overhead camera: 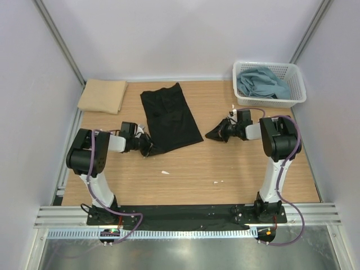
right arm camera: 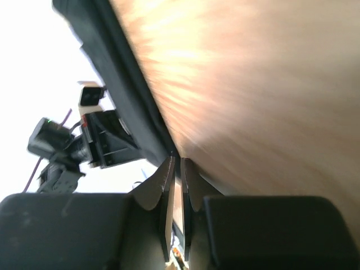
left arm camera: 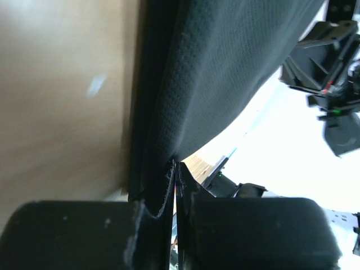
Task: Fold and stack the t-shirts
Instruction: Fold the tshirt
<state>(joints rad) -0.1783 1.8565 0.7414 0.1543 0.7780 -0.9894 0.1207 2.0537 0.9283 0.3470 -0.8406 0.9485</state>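
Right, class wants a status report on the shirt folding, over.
Left gripper shut on black shirt corner. Right gripper at opposite corner, grip unclear. Nothing in the way.

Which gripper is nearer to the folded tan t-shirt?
Left. The left gripper is toward the robot from the tan t-shirt; the right gripper is far right, beyond the black t-shirt.

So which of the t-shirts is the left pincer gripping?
The black t-shirt, spread flat mid-table; the left pincer pinches its near corner. The tan one lies folded far left, the blue-grey one bunched in the basket.
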